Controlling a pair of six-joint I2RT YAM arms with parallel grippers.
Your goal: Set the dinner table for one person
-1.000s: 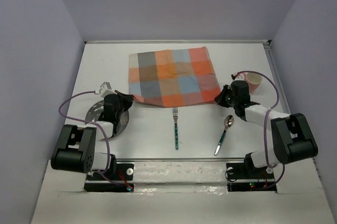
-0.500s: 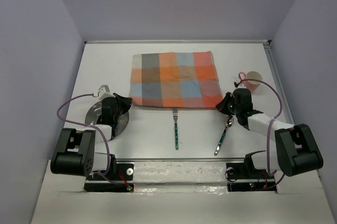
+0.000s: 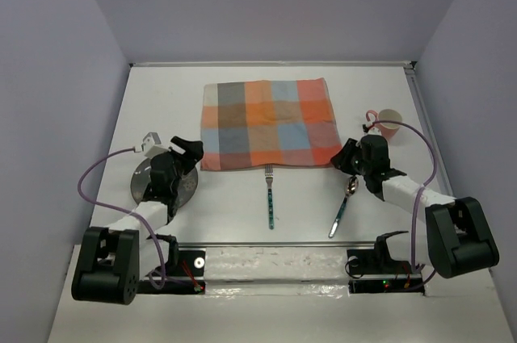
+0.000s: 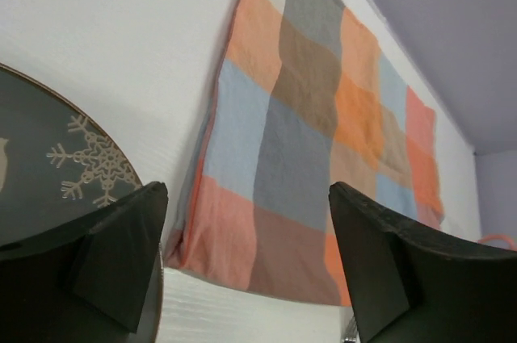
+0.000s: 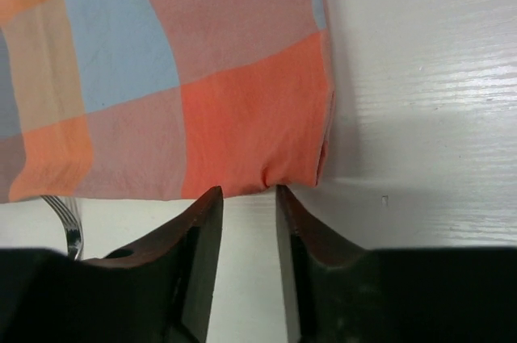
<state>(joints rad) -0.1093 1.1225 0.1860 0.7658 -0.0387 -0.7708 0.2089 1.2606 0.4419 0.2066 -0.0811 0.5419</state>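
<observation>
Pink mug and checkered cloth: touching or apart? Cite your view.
Apart. Top external view shows bare dinner table between the pink mug and the checkered cloth.

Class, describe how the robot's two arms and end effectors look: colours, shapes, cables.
Both arms have blocky black joints with white link covers, and a purple cable loops along each. The left end effector and right end effector each carry two flat dark fingers.

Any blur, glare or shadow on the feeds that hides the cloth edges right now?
Top external: even soft light, sharp, no glare; the checkered cloth reads fully. Left wrist: cloth in fair focus, the left gripper's dark fingers near and soft. Right wrist: cloth corner crisp, a soft shadow on the dinner table just ahead of the right gripper.
</observation>
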